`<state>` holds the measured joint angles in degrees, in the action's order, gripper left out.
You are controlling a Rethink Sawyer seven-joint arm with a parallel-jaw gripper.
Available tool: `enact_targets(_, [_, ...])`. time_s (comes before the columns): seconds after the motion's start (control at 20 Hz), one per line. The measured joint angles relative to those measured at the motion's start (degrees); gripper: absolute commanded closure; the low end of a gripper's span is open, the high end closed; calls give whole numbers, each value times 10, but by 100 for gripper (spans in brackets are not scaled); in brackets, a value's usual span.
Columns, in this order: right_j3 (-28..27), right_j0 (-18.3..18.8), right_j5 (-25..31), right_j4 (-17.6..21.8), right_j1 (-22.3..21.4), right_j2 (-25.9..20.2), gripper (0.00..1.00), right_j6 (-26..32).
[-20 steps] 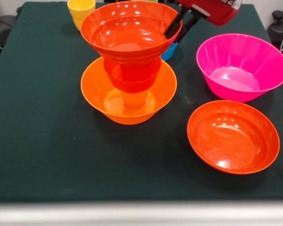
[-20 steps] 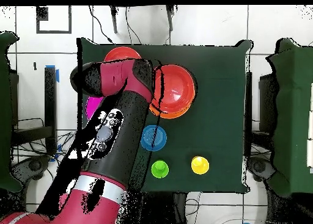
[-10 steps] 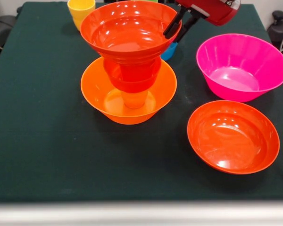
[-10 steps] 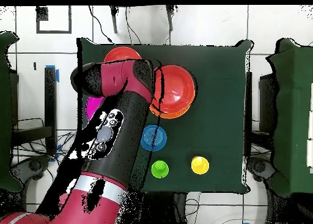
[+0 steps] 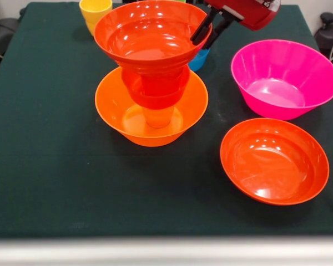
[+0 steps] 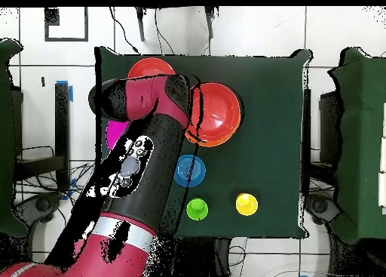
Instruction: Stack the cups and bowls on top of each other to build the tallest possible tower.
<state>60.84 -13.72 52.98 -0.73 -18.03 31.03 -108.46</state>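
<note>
A: Starting with the big stuff. What is sitting on the table (image 5: 55, 183)?

B: Dark green cloth is covering it. The red and black arm (image 6: 143, 153) is reaching across the table in the overhead view, hiding most of the magenta-pink bowl (image 5: 284, 77) there. In the front view that bowl is standing upright by the right edge, empty.

A: And the tower (image 5: 152, 72)?

B: It is standing left of centre in the front view. The large orange bowl (image 5: 119, 111) is forming the base. An orange cup (image 5: 158, 117) is sitting at its middle, apparently mouth up. A small red-orange bowl (image 5: 134, 88) is resting on that, something red-orange (image 5: 164, 83) is rising out of it, and a wide red-orange bowl (image 5: 150, 33) is topping it, tilting slightly.

A: The second wide red-orange bowl (image 5: 274, 160)?

B: Lying alone at front right, just in front of the pink one, apart from the tower.

A: Gripper (image 5: 209, 29)?

B: It is hanging at the top bowl's right rim. Two dark fingers (image 5: 201, 30) are angling down, standing a little apart, one crossing the rim line. Whether they are pinching the rim or are loose, I cannot tell.

A: Small items?

B: The small blue bowl (image 6: 189, 170) is standing behind the tower, mostly hidden in front view. The yellow cup (image 5: 94, 12) is sitting at the far left corner, and the green cup (image 6: 197, 209) is showing clearly only overhead, beside the yellow one.
</note>
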Motion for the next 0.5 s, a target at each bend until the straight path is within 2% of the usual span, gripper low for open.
enact_targets(0.1, [0, 0, 0, 0, 0, 0, 100, 0])
enact_targets(0.15, [0, 0, 0, 0, 0, 0, 0, 0])
enact_targets(0.5, [0, 0, 0, 0, 0, 0, 0, 0])
